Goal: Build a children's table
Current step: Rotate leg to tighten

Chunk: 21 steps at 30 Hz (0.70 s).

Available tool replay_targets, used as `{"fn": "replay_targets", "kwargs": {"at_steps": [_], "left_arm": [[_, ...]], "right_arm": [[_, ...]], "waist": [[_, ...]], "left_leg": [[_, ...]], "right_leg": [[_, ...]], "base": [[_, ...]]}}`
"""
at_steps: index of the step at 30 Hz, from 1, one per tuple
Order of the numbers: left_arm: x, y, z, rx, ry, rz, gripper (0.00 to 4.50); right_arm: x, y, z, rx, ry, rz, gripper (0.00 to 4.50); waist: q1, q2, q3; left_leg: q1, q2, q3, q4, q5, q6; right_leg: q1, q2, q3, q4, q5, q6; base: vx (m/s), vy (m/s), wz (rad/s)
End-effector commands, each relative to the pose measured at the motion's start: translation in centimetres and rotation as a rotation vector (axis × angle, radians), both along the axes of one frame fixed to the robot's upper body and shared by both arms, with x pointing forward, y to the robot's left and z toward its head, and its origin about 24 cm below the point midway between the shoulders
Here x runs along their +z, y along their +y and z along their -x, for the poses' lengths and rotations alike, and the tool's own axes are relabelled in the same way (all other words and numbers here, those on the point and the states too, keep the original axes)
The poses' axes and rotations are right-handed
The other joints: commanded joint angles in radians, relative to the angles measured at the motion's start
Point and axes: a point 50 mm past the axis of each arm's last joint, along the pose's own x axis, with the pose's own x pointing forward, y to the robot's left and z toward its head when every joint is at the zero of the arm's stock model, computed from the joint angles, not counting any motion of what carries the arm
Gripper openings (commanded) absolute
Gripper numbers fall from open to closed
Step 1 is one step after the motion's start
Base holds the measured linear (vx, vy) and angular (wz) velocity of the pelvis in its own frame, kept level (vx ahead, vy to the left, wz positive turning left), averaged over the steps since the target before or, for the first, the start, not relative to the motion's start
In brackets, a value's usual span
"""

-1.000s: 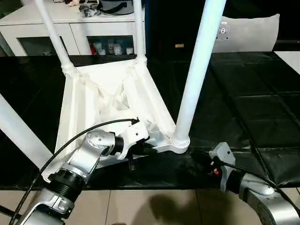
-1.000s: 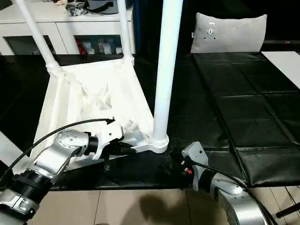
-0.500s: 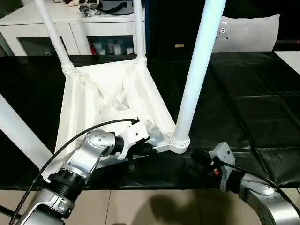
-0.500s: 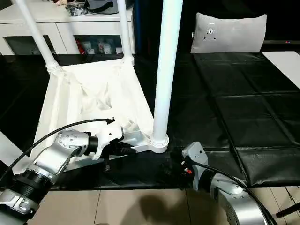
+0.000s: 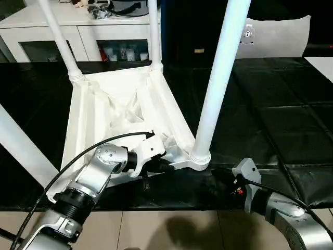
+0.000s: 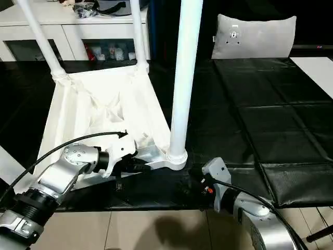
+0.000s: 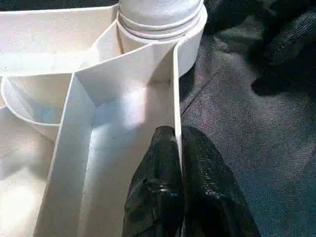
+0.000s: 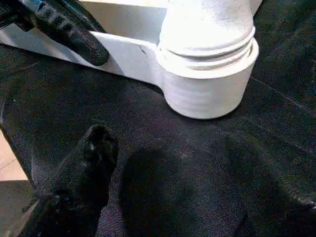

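The children's table (image 5: 125,112) lies upside down on the black mat (image 5: 270,120), its ribbed underside facing up and its long axis running from the robot toward the white cabinet (image 5: 78,31) at the far side. Four round legs stand up out of the corner sockets, pointing upward and splaying slightly outward; the nearest of them, the near-right leg (image 5: 216,78), rises from the corner socket (image 5: 200,156) closest to the right arm. Two far legs stand just in front of the cabinet, and the near-left leg (image 5: 21,146) slants up past the table's left edge. The left gripper (image 7: 177,143) is clenched on the thin upright rim wall (image 7: 175,89) of the table top, one black finger inside it and one outside, just beside that near-right socket — the silver left forearm reaches in low from the table's near edge with the wrist bent toward the socket. The right gripper (image 8: 163,168) hangs released, its jaws wide apart and holding nothing, low over the mat just short of the same socket; one fingertip (image 8: 98,143) is near the socket's base but apart from it. A grey panel stands upright at the mat's far edge, well beyond the table's right side.
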Motion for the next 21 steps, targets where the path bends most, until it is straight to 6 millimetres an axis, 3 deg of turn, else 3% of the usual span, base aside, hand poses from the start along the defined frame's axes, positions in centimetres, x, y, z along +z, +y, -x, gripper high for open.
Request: {"fn": "replay_targets", "kwargs": {"at_steps": [1,21], "left_arm": [[-0.06,0.12,0.02,-0.019,0.004,-0.013,0.0],[-0.06,0.12,0.02,-0.019,0.004,-0.013,0.0]], "right_arm": [[0.34,0.0,-0.18,0.01,-0.022,0.005,3.72],[0.34,0.0,-0.18,0.01,-0.022,0.005,3.72]], "waist": [[0.003,-0.022,-0.061],[0.003,-0.023,-0.061]], "left_leg": [[-0.019,0.027,0.011,-0.059,-0.051,0.092],[-0.02,0.026,0.012,-0.058,-0.046,0.094]], "right_leg": [[0.073,-0.065,0.063,-0.077,-0.253,-0.083],[0.074,-0.065,0.063,-0.076,-0.245,-0.083]], "base": [[0.0,0.0,0.0],[0.0,0.0,0.0]]}}
